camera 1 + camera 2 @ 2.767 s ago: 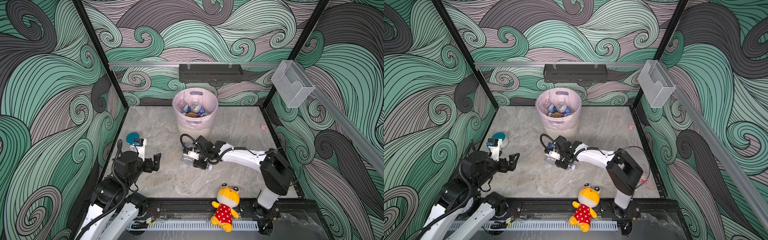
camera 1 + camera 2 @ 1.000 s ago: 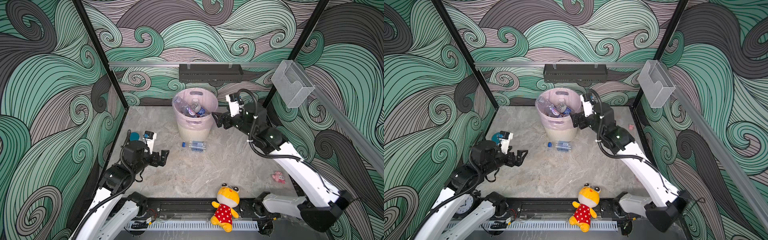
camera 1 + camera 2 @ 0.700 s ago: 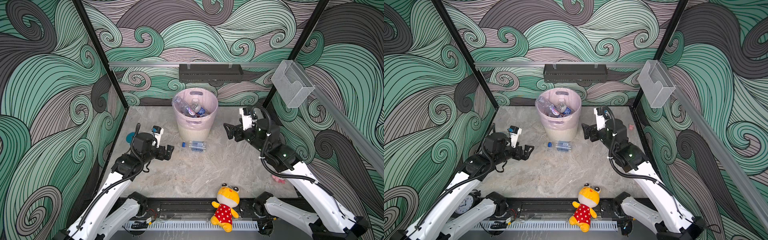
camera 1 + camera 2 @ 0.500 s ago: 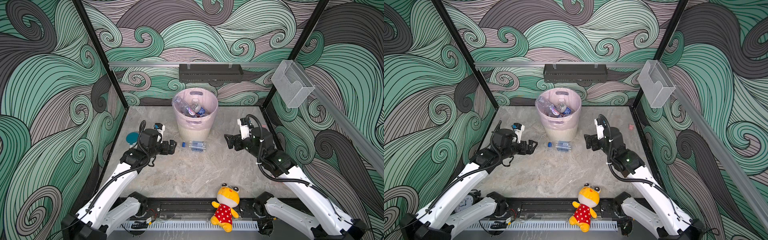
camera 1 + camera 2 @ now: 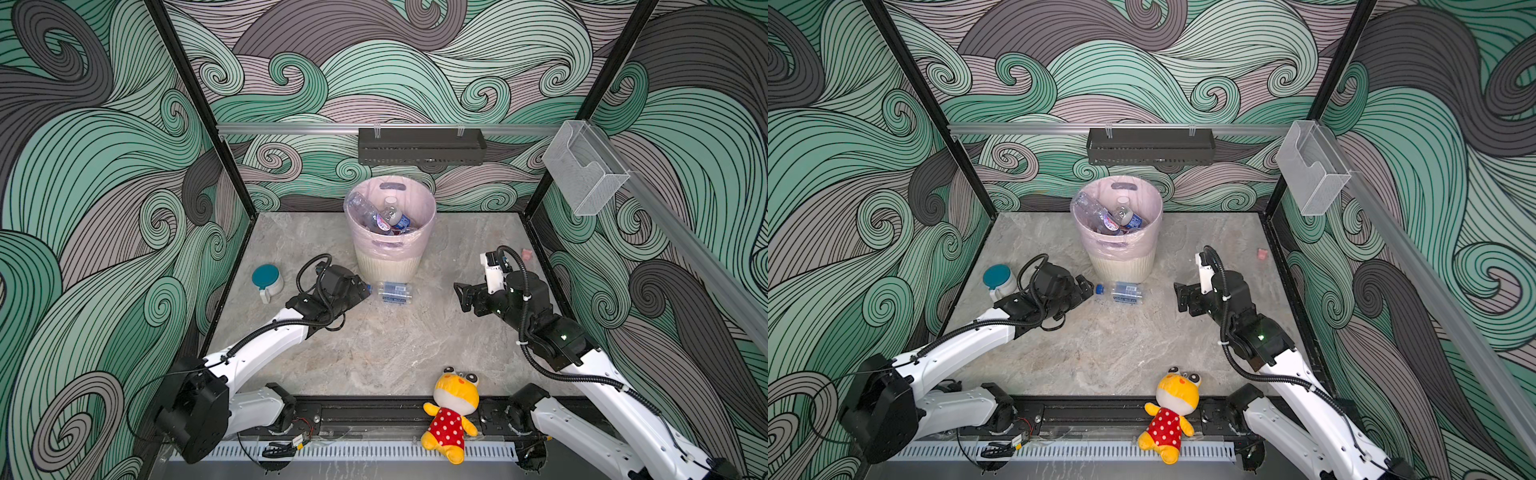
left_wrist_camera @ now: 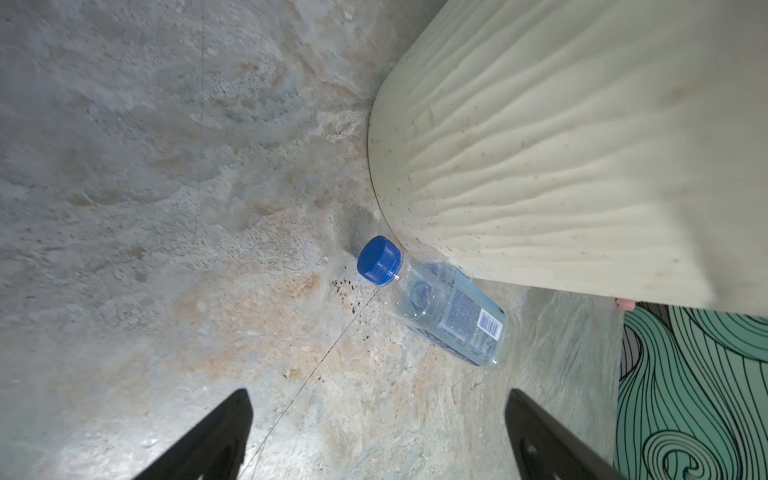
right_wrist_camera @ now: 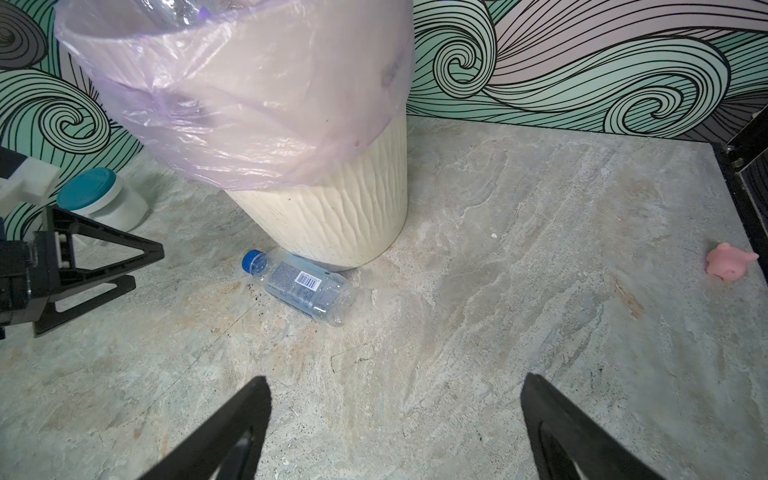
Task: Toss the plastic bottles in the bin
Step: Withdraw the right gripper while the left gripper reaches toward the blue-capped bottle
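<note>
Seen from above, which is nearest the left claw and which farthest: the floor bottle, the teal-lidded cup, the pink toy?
From the left gripper:
1. Clear blue-capped plastic bottle, lying just ahead of it.
2. White teal-lidded cup, to its left, near the wall.
3. Small pink toy, at the far right edge.

Enclosed robot lab cell, wave-print wall panels (image 5: pixel 374 62), black frame posts (image 5: pixel 201 108), aluminium rail (image 5: pixel 291 129), stone-look floor (image 5: pixel 374 353), two white base-mounted arms (image 5: pixel 266 349).

The left wrist view's edge cuts off the bin (image 6: pixel 561 145) and the left fingers (image 6: pixel 216 440).
</note>
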`<state>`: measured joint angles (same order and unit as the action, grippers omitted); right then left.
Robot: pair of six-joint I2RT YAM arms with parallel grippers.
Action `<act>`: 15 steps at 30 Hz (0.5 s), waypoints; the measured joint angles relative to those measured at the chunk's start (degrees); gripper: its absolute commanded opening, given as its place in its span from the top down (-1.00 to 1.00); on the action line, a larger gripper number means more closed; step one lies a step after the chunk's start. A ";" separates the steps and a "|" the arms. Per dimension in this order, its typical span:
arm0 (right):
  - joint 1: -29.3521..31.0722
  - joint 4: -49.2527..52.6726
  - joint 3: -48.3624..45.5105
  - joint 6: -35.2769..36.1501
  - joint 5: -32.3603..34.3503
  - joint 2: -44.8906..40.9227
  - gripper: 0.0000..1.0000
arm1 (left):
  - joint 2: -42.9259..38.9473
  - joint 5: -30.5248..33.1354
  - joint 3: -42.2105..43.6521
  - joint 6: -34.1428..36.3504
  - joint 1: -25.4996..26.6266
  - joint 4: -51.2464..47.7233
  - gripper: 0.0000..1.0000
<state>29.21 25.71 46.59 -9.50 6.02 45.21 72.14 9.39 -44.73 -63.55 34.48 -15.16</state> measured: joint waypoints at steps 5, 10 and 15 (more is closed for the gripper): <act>-0.11 0.35 -1.53 0.00 0.02 -0.74 -0.85 | 8.85 1.95 -4.04 -4.87 2.91 1.62 -0.94; -0.24 0.17 -3.50 -0.55 -0.68 -1.55 -0.77 | 15.47 2.23 -7.63 -7.67 5.01 3.48 -0.92; -0.31 -1.40 -5.64 0.33 -8.13 2.67 -0.67 | 13.90 4.98 -7.61 -7.85 5.53 1.16 -0.88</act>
<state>28.91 24.32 40.95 -9.17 -2.11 47.88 86.04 14.37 -52.34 -71.40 40.01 -14.00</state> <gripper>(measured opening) 0.848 0.945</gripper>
